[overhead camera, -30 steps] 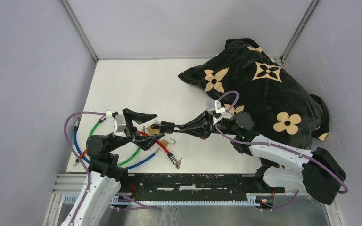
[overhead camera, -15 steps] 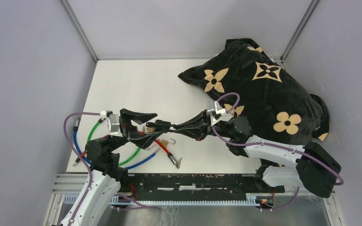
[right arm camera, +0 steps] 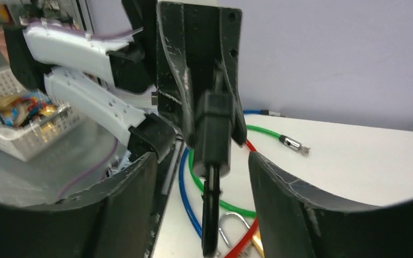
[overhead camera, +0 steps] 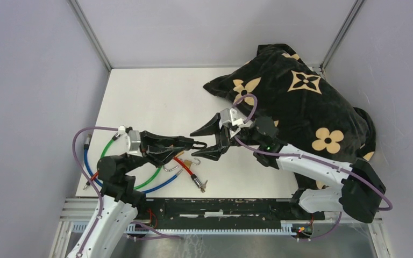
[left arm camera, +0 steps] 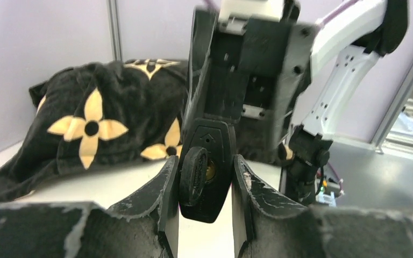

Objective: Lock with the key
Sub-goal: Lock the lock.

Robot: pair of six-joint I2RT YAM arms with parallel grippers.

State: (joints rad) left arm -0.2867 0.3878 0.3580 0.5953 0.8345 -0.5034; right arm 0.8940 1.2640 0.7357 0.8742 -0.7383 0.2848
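Right jaws have parted; outstretched left jaws clamp the lock.

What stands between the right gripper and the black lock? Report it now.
Nothing visible. The right gripper stands open with one finger on either side of the black lock, and its wrist view shows free space on both sides. The left gripper is shut on that lock and holds it.

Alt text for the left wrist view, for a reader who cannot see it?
The left gripper clamps a small black lock between its two fingers. Just behind it stands the right gripper, jaws apart, and to the left a black cushion with tan flowers lies on the white table.
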